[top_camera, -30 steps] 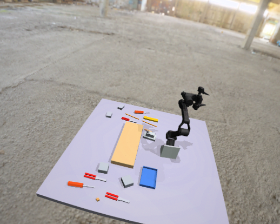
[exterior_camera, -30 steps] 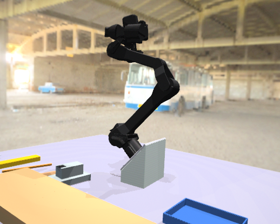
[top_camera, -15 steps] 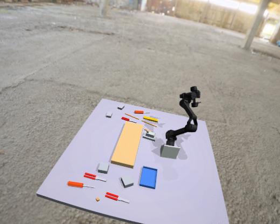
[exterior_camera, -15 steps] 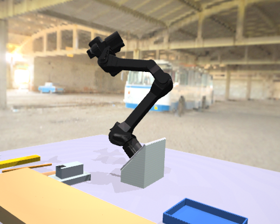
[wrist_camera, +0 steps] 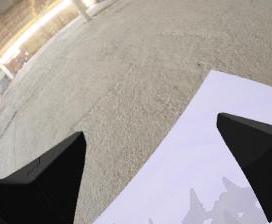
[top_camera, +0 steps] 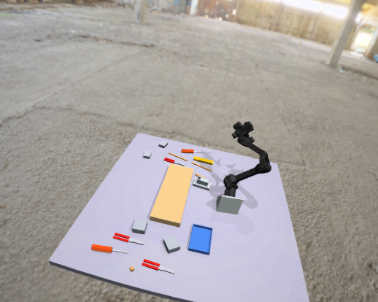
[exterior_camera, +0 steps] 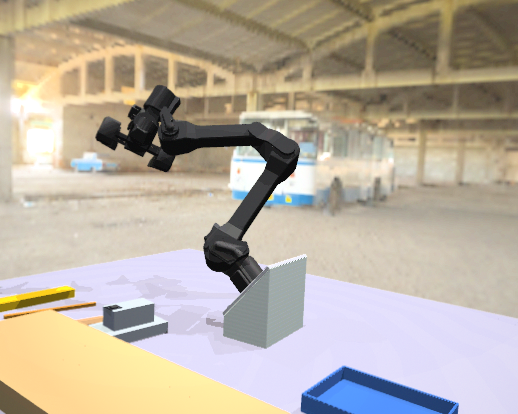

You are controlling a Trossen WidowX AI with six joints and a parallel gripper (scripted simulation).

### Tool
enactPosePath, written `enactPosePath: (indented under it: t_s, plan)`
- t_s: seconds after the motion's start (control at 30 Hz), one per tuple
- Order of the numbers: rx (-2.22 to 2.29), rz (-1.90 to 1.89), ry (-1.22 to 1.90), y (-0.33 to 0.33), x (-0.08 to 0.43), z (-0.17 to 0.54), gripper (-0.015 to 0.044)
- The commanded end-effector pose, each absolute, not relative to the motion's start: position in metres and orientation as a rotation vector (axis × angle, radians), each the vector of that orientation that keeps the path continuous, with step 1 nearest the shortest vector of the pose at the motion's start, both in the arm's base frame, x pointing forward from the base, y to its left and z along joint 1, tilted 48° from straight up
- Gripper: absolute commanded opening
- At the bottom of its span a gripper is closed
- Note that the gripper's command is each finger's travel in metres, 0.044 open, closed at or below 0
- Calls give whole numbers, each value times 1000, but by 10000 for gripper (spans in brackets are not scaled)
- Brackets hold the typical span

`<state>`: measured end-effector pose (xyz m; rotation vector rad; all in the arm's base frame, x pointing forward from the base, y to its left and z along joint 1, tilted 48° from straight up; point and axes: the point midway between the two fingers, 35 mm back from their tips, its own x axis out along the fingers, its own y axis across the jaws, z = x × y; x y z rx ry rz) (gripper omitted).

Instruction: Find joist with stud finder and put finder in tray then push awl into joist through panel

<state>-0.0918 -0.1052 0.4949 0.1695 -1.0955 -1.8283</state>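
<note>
The tan floor panel (top_camera: 171, 194) lies flat on the lilac mat; its far end also shows in the exterior view (exterior_camera: 58, 367). The grey stud finder (top_camera: 201, 182) (exterior_camera: 129, 318) rests on the mat just right of the panel's far end. A short orange-handled tool (top_camera: 199, 176) lies beside it; I cannot tell if it is the awl. The blue tray (top_camera: 200, 238) (exterior_camera: 378, 395) sits near the panel's near right corner. My gripper (top_camera: 243, 128) (exterior_camera: 133, 134) is open and empty, raised high above the mat's far side. The wrist view shows its two dark fingers spread wide (wrist_camera: 160, 183) over the mat's edge.
The arm's grey wedge base (top_camera: 229, 203) (exterior_camera: 267, 306) stands right of the stud finder. A yellow bar (top_camera: 203, 160), thin orange rods, orange-handled tools (top_camera: 190, 150) (top_camera: 105, 249), red-handled tools (top_camera: 128, 238) and several grey blocks (top_camera: 139, 226) are scattered around the panel.
</note>
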Motion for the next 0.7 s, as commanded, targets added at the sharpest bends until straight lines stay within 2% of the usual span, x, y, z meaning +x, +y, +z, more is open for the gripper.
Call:
enactPosePath:
  t_s: [0.0, 0.33, 0.67]
  plan:
    - [156, -1755, -789, -151, -33, 473, 440]
    - [75, -1506, -163, -192, 98, 389, 440]
    - [-130, -1150, 458, -157, 192, 265, 440]
